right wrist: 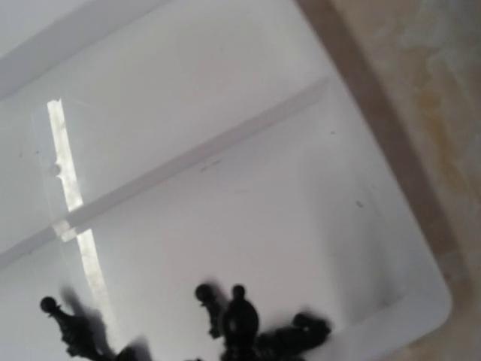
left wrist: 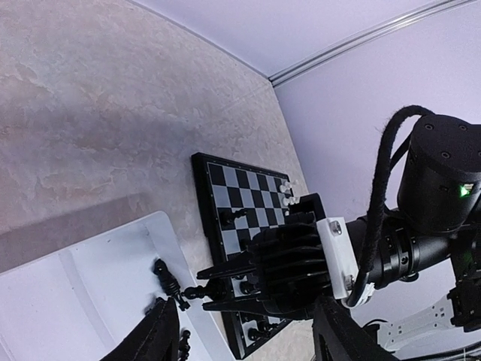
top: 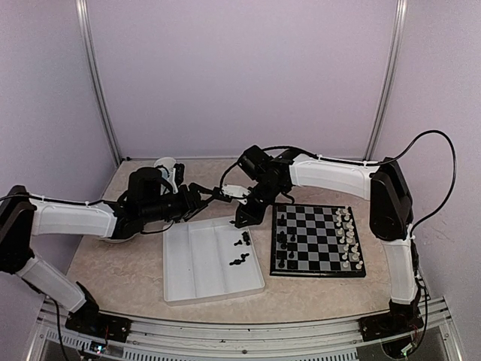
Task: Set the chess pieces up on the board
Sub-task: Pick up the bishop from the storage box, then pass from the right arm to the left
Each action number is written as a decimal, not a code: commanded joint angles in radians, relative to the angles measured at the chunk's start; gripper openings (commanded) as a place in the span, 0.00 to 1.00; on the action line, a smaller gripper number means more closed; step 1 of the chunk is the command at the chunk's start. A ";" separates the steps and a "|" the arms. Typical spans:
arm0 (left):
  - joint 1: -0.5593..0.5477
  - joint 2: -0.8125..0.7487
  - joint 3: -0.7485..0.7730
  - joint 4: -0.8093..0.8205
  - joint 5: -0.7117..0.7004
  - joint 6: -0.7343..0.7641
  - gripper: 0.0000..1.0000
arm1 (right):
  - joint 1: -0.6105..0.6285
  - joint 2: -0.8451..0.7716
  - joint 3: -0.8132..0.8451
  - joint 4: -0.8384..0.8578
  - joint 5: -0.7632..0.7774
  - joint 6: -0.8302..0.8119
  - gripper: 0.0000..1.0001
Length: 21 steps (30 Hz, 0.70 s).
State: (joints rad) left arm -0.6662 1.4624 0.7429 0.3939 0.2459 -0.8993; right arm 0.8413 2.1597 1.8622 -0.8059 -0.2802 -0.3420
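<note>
Top view: on the tabletop (top: 113, 271), a white tray (top: 188, 263) holds a few black chess pieces (top: 241, 241). More stand on the board (top: 319, 241) just beside it. The grips are too small to tell here.

Left wrist view: my left fingers (left wrist: 154, 335) are spread and empty. My right fingers (left wrist: 225, 271) pinch one black piece (left wrist: 192, 292) near the tray's edge.

Right wrist view: only the tray's compartments and blurred pieces show. Its fingers are cut off.

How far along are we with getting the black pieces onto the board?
Done: several placed black pieces stand along the tray-side edge of the board. In hand: the right gripper looks closed on one held piece above the tray, while the left gripper is open and empty. Left: a few loose pieces lie in the tray.
</note>
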 commanded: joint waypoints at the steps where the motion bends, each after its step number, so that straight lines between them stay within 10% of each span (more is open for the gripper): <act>1: -0.015 -0.050 -0.048 0.087 0.050 0.008 0.61 | 0.013 -0.053 0.004 0.069 -0.065 -0.025 0.01; 10: -0.029 -0.283 -0.181 0.112 -0.103 0.013 0.68 | -0.017 -0.106 -0.016 0.086 -0.078 -0.049 0.01; 21: -0.064 -0.030 -0.177 0.387 0.034 -0.176 0.63 | -0.015 -0.152 -0.029 0.093 -0.137 -0.059 0.03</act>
State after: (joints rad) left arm -0.7109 1.3705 0.5426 0.6437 0.2127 -1.0130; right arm 0.8288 2.0373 1.8484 -0.7185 -0.3851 -0.3855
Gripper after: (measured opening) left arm 0.636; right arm 0.166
